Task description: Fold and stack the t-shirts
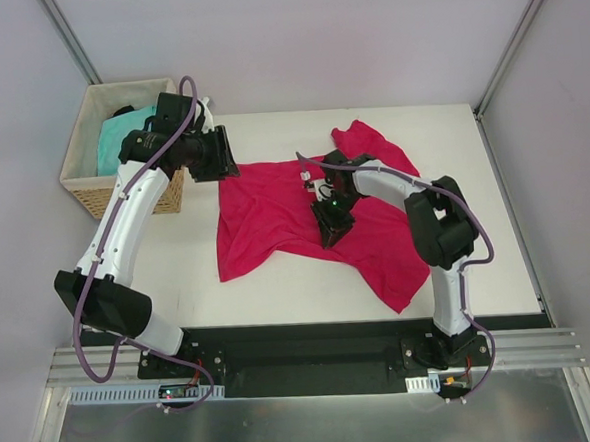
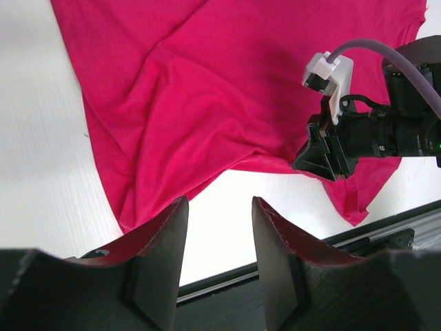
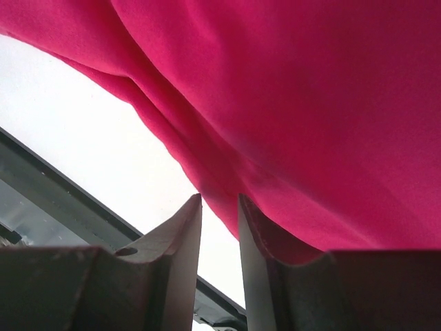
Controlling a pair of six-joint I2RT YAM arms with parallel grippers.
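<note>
Crimson t-shirt (image 1: 274, 207) rumpled. Right tool (image 1: 332, 237) at its near hem, jaws nearly together, cannot tell if pinching; likely for flattening. Left tool (image 1: 229, 161) spread over far-left corner.

Crimson-pink t-shirt (image 1: 264, 213), turquoise t-shirt (image 1: 120, 144)

The left arm (image 1: 124, 216) and right arm (image 1: 430, 223) are white shells with black joints, each trailed by a purple-grey cable (image 1: 78, 339). The left gripper (image 2: 219, 207) has dark, rough-edged fingers (image 2: 162, 255); mid-frame, perhaps a green light on the right wrist.
</note>
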